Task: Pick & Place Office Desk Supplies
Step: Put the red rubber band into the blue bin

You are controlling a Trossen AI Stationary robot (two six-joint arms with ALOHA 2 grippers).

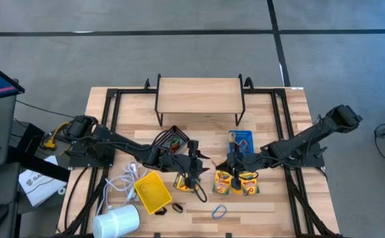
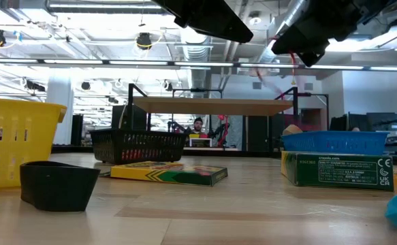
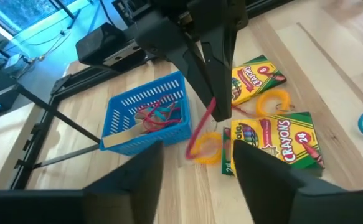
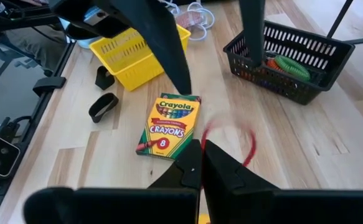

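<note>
Fingers of the left gripper (image 4: 212, 56) are spread apart above the crayon box (image 4: 169, 124); the right gripper (image 3: 215, 102) is pinched on a red band (image 3: 197, 134), seemingly for binning.

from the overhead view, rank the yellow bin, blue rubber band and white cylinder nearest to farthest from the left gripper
Measured from the left gripper, above the table's middle:
1. yellow bin, just beside it toward the left arm's side, a little nearer the front edge.
2. blue rubber band, loose near the front edge.
3. white cylinder, at the front corner on the left arm's side.
</note>
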